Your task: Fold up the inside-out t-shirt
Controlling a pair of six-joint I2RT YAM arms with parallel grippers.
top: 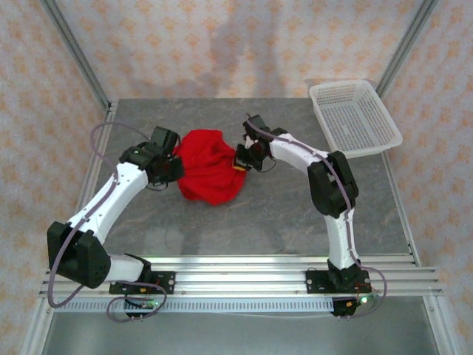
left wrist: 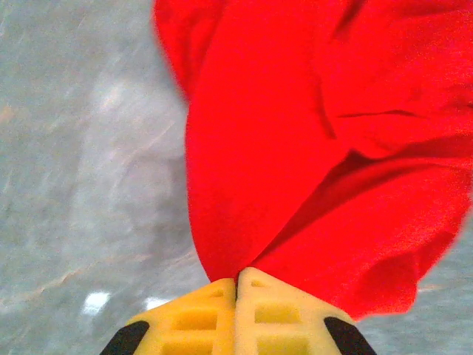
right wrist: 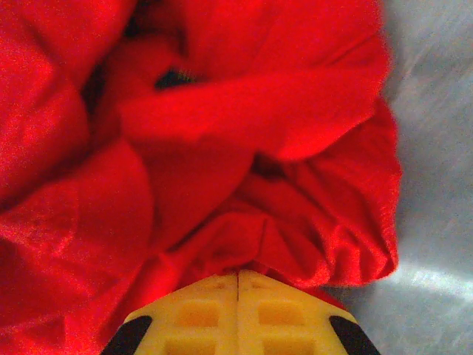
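Two end effectors clamp the inside-out t-shirt (top: 211, 168), which lies bunched in a bright red heap at mid-tabletop (top: 266, 222). The left end effector (left wrist: 236, 279) is pressed shut on a fold at the shirt's left edge. Its wrist view shows smooth cloth fanning away, with bare grey surface on the left. The right end effector (right wrist: 238, 275) is closed on gathered pleats at the right edge, and deep creases show up close. Open room lies in front of the heap. A white basket (top: 355, 118) sits well apart at the far right corner.
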